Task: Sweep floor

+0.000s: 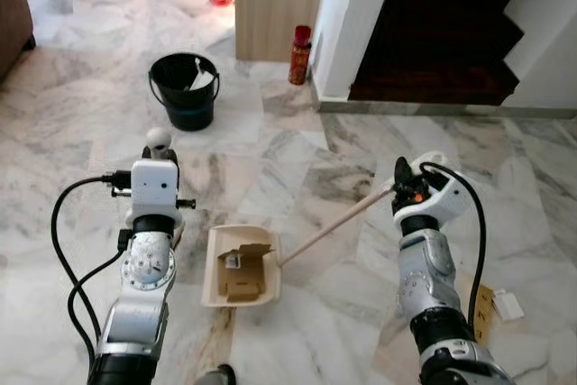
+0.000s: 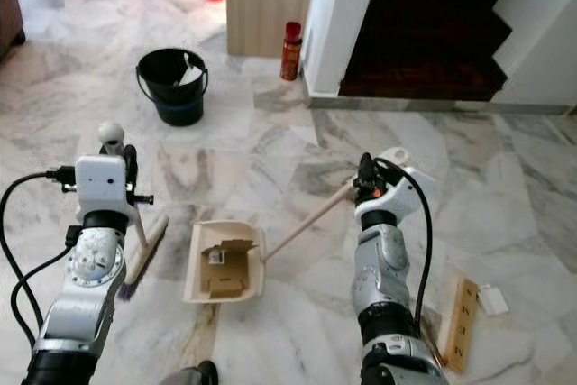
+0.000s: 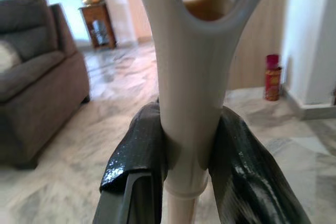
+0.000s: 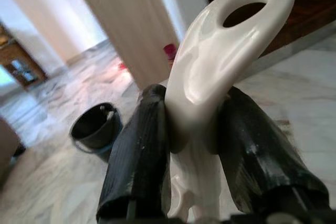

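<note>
Even daylight, soft shadows; wrist views blur up close, with a bright window behind the sofa (image 3: 37, 98).

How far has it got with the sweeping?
Partly done: cardboard scraps already lie in the dustpan. In hand: the right gripper holds the dustpan's long handle, the left gripper the broom. Left: emptying the pan, perhaps into the black bucket, and the litter by the robot's right side.
</note>
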{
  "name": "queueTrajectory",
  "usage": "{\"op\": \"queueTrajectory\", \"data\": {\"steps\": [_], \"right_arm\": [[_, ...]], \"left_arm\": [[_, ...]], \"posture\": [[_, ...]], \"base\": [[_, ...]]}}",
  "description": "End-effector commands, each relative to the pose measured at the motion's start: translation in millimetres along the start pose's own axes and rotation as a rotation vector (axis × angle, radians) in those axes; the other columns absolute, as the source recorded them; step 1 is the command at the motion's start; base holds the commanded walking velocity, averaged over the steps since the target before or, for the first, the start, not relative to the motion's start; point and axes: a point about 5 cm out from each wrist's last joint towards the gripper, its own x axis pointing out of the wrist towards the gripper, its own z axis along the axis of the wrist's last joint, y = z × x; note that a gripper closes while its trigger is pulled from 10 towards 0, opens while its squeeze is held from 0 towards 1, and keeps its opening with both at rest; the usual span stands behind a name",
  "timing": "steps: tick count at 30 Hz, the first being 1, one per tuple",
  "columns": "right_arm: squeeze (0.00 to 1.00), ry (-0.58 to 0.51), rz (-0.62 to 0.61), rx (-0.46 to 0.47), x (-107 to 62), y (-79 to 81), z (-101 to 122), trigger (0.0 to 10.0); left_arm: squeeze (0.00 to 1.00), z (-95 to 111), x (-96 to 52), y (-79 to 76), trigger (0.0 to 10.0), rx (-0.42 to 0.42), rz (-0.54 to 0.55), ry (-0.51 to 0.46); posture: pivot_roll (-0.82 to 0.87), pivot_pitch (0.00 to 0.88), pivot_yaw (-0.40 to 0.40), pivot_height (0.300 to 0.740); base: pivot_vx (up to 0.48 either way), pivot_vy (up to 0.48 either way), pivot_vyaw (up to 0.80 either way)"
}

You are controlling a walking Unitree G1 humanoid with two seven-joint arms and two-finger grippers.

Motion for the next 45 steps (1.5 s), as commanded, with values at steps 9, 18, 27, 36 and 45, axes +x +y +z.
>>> {"op": "queueTrajectory", "data": {"steps": [9, 18, 27, 36, 45], "right_arm": [[0.00, -0.057, 0.033, 0.000, 3.9, 3.8, 13.3, 10.0], [0.00, -0.062, 0.048, -0.010, 3.4, 6.1, 14.1, 10.0], [0.00, -0.058, 0.044, 0.003, 3.8, 6.1, 13.5, 10.0], [0.00, -0.046, 0.044, 0.012, 3.8, 6.3, 12.3, 10.0], [0.00, -0.042, 0.041, 0.031, 4.0, 7.9, 11.5, 10.0]], "left_arm": [[0.00, 17.1, 3.9, 0.5, 10.0, 0.005, 0.019, -0.083], [0.00, 18.1, 4.3, 1.0, 10.0, 0.005, 0.025, -0.087], [0.00, 18.0, 4.4, 1.7, 10.0, 0.006, 0.030, -0.086], [0.00, 17.9, 4.7, 2.5, 10.0, 0.006, 0.032, -0.086], [0.00, 18.9, 5.2, 3.8, 10.0, 0.009, 0.034, -0.090]], "posture": [[0.11, 0.149, -0.124, 0.740], [0.12, 0.148, -0.125, 0.740], [0.12, 0.150, -0.127, 0.740], [0.12, 0.150, -0.125, 0.740], [0.12, 0.151, -0.123, 0.740]], "base": [[0.245, 0.000, 0.00], [0.246, 0.000, 0.72], [0.247, 0.000, 0.27], [0.247, 0.000, 0.00], [0.259, 0.000, 0.00]]}}
